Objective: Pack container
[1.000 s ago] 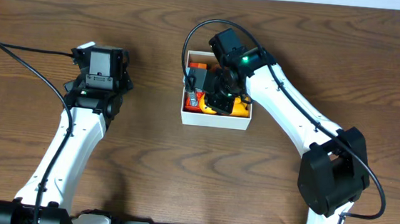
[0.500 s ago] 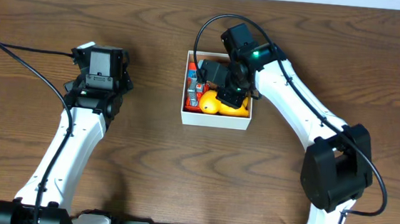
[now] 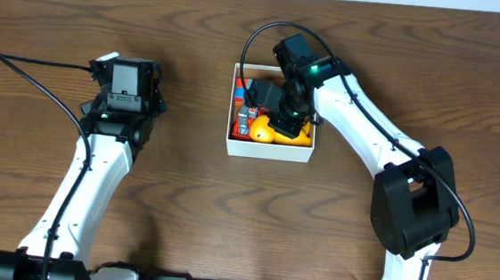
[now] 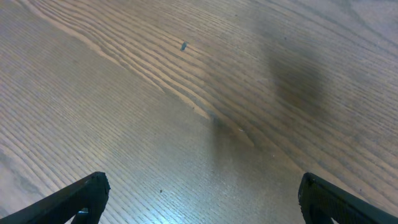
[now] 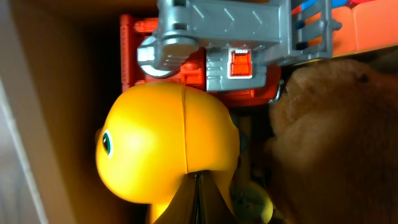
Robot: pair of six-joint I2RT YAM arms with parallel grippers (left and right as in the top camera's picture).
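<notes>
Over the brown wooden worktop (image 3: 173,206), the overhead view shows the small square container with low white walls (image 3: 270,150) near the middle. It has toys inside, and my right claw (image 3: 281,125) reaches down into it.

From the left wrist, the left claw (image 4: 205,196) gapes wide over bare wood, holding nothing.

From the right wrist, the claw's tips are pinched together, gripping nothing I can see. They nose against a rounded yellow plastic toy with a painted eye (image 5: 168,143). A grey and orange plastic toy (image 5: 217,50) lies beyond it and a brown furry toy (image 5: 336,137) beside it. I judge this a settling push. I'd press lightly and straight down, keep clear of the cardboard wall, then lift vertically so nothing drags out.
</notes>
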